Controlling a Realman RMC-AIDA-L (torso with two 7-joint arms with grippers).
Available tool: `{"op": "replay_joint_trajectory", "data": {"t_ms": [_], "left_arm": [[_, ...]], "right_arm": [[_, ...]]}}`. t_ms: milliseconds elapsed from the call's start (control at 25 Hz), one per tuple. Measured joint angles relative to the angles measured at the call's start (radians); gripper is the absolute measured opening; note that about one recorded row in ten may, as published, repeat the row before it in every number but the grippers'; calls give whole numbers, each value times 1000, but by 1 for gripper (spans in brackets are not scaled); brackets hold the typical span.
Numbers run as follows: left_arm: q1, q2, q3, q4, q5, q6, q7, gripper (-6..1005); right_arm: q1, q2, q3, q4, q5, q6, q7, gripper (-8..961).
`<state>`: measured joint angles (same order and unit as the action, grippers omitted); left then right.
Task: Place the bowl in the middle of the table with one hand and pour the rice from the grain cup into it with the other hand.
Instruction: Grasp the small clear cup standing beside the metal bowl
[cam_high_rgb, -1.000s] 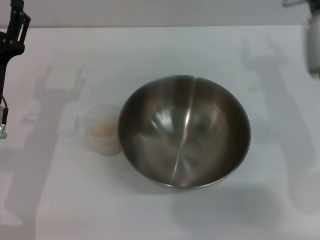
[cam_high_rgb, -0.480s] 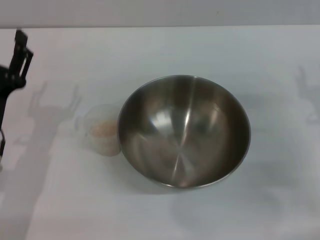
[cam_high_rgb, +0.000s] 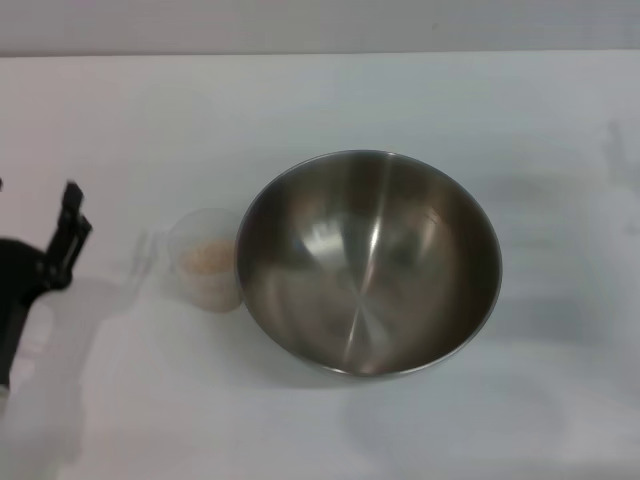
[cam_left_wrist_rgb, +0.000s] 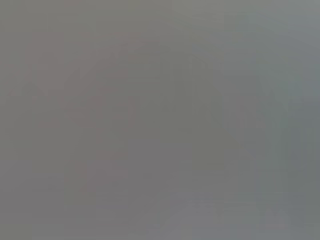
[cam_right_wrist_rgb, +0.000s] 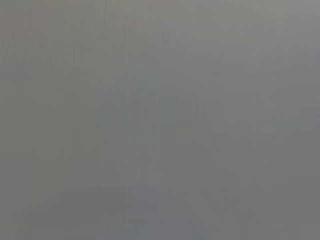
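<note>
The large steel bowl (cam_high_rgb: 368, 262) stands upright near the middle of the white table (cam_high_rgb: 320, 90), and nothing lies inside it. The small clear grain cup (cam_high_rgb: 204, 290) stands upright against the bowl's left side, holding a low heap of pale rice (cam_high_rgb: 208, 256). My left gripper (cam_high_rgb: 66, 238) is a black shape at the left edge in the head view, a short way left of the cup and not touching it. My right gripper is out of view. Both wrist views show only plain grey.
The table's far edge runs along the top of the head view. Bare white tabletop lies to the right of the bowl and in front of it.
My left gripper has come from the far left corner toward the near side and now sits level with the cup. The right arm has left the top right corner. Bowl and cup are unmoved.
</note>
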<state>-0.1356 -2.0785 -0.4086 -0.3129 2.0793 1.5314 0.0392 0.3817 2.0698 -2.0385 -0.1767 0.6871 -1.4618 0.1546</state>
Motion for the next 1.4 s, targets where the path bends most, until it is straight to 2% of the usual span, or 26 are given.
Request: {"op": "replay_joint_trajectory", "data": {"t_ms": [240,480,1400], "left_arm": [[32,0,45,-5,-3,-21,-2,806],[36,0,89,-30,-5,-96,-7,805],[-8,0,102,-60,-5,-196,-10,803]], "right_arm": [[33,-10,0,7,0,43,0,551],[49,-19,12,10,0,46,1,552],[54,-24,16,13,0,58,2,552]]}}
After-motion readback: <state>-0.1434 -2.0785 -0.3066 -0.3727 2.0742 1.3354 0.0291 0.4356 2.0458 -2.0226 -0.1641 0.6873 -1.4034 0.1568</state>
